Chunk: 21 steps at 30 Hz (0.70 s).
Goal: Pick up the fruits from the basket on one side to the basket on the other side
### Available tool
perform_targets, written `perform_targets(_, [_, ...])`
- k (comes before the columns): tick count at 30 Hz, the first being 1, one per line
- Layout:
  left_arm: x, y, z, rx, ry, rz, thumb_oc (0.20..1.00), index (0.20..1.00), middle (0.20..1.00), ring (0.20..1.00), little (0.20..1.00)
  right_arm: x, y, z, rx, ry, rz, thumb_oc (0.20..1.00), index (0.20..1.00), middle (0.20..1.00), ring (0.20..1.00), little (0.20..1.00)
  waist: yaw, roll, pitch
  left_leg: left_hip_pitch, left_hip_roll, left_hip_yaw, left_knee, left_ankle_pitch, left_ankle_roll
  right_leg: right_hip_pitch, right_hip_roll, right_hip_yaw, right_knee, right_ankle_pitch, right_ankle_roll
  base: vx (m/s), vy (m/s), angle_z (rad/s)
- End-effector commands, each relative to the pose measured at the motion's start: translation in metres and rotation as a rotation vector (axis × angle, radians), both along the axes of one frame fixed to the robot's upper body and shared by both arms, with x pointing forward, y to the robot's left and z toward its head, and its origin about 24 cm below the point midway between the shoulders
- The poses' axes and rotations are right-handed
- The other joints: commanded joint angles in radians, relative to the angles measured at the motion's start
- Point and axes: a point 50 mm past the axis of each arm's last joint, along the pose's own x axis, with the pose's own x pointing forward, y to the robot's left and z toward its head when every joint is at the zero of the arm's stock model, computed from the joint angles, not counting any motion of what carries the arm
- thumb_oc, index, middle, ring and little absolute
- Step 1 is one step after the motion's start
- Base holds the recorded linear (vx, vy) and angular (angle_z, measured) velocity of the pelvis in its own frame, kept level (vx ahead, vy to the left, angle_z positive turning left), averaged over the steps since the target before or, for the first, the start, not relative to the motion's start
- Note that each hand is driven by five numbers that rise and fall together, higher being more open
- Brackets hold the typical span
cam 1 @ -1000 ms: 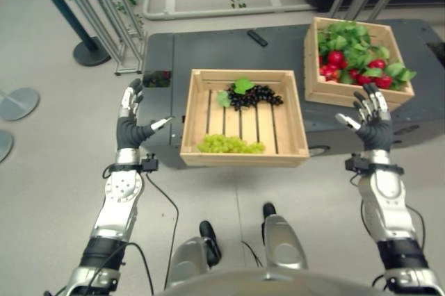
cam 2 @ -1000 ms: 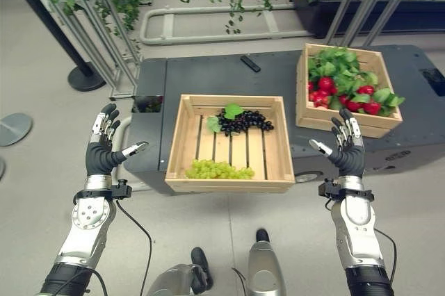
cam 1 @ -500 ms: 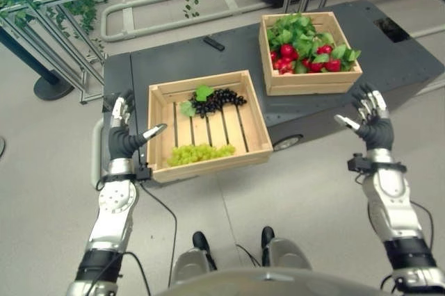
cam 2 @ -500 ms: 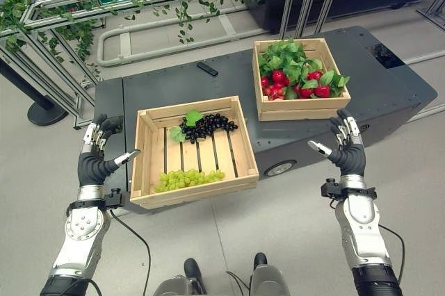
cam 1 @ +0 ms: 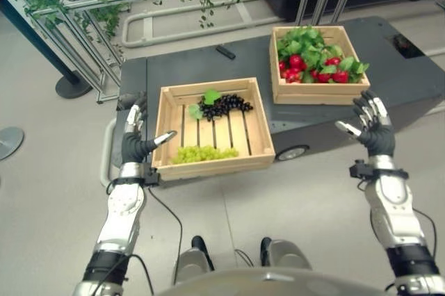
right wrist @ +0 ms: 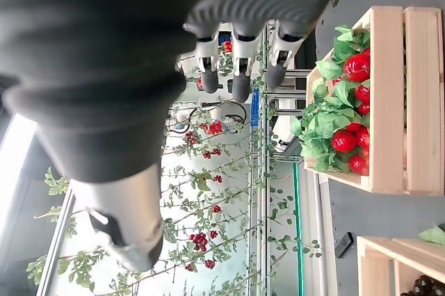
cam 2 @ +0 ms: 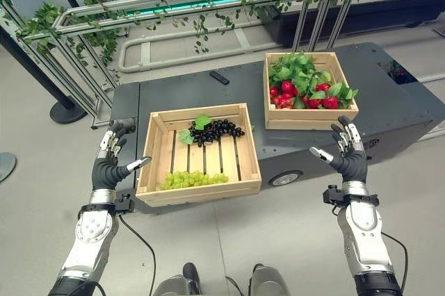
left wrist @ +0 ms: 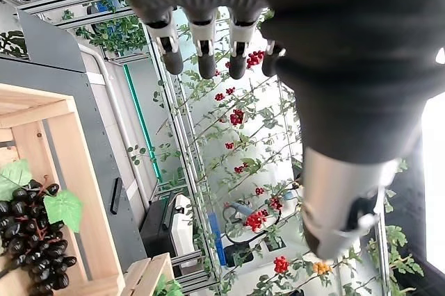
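Two crates (cam 1: 213, 160) (cam 1: 317, 91) (fruit inside) sit between each open, empty robot hand (cam 1: 136, 144) (cam 1: 374, 131).

Both arms are reaching forward with the wrists bent up. The left hand (cam 2: 111, 165) is held about level, fingers (left wrist: 201, 46) straight and spread, thumb sticking out toward the middle. The right hand (cam 2: 347, 155) is mirroring it, fingers (right wrist: 236, 67) straight, thumb pointing inward, holding nothing.

small black object (cam 2: 219, 77) on platform | too small to identify
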Motion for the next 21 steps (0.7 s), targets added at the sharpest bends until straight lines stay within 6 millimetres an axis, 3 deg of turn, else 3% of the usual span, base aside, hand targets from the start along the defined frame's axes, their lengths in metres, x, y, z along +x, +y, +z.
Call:
perform_targets(1, [0.007, 0.005, 0.024, 0.016, -0.119, 0.005, 1.000, 1.000, 1.000, 1.000, 1.000, 0.007, 0.004, 0.034, -0.016, -0.182, 0.022, 1.000, 1.000, 1.000, 1.000, 1.000, -0.009, -0.010, 0.018, -0.053, 0.023, -0.046, -0.069, 0.014, -0.002, 0.057, 0.030, 0.017, -0.165, 0.081, 0.073, -0.01, 0.104, -0.08])
perform_targets(4, [0.008, 0.005, 0.025, 0.036, -0.121, -0.002, 1.000, 1.000, 1.000, 1.000, 1.000, 0.011, 0.008, 0.033, -0.010, -0.178, 0.047, 1.000, 1.000, 1.000, 1.000, 1.000, -0.017, -0.003, 0.014, -0.023, 0.030, -0.033, -0.124, 0.012, 0.002, 0.021, 0.022, 0.020, -0.148, 0.087, 0.084, -0.01, 0.124, -0.20])
perform_targets(10, [0.007, 0.012, 0.025, 0.042, -0.112, -0.001, 1.000, 1.000, 1.000, 1.000, 1.000, 0.018, 0.020, 0.022, 0.007, -0.132, 0.070, 1.000, 1.000, 1.000, 1.000, 1.000, -0.010, -0.032, 0.000, 0.020, -0.011, 0.049, -0.110, -0.036, 0.033, -0.011, -0.030, 0.085, -0.129, 0.119, 0.119, 0.04, 0.161, -0.32])
perform_targets(21, [0.007, 0.008, 0.025, 0.014, -0.107, -0.041, 1.000, 1.000, 1.000, 1.000, 1.000, 0.011, 0.016, 0.006, 0.024, -0.071, 0.043, 1.000, 1.000, 1.000, 1.000, 1.000, -0.033, -0.041, -0.024, 0.049, -0.032, 0.062, -0.177, -0.020, 0.042, -0.016, -0.048, 0.074, -0.129, 0.115, 0.133, 0.01, 0.057, -0.09])
